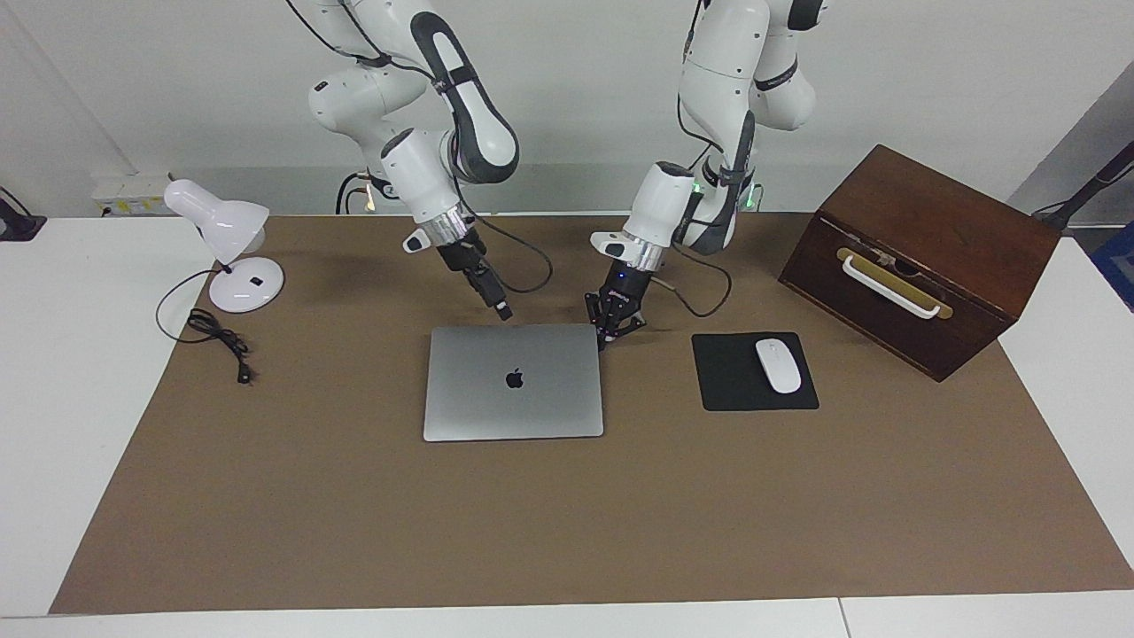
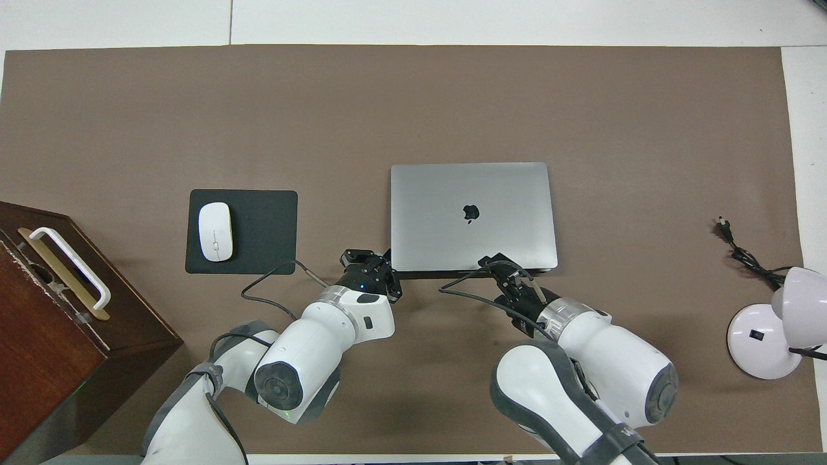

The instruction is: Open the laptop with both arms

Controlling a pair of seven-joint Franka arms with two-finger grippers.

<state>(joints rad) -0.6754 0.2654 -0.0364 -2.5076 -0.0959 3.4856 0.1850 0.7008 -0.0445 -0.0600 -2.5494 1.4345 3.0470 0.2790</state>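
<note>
A: What lies nearest the camera?

B: The brown mat [image 1: 567, 532], bare at its near edge. Reading across it: lamp [image 1: 232, 252], laptop [image 1: 514, 383], pad [image 1: 754, 371] with mouse [image 1: 778, 365], wooden box [image 1: 921, 257].

A: Where is the laptop, and how does it look?

B: Mid-mat, flat, lid slightly ajar, silver-grey, dark logo centred. The pad lies beside it toward my left arm's end.

A: Your grippers?

B: My right gripper [image 1: 501, 309] is low at the lid's edge nearer me, fingers apart. My left gripper [image 1: 617, 330] is at the corner of that edge, fingers together, gripping nothing.

A: Progress?

B: Approach looks done, I judge; lifting the lid further remains.
</note>
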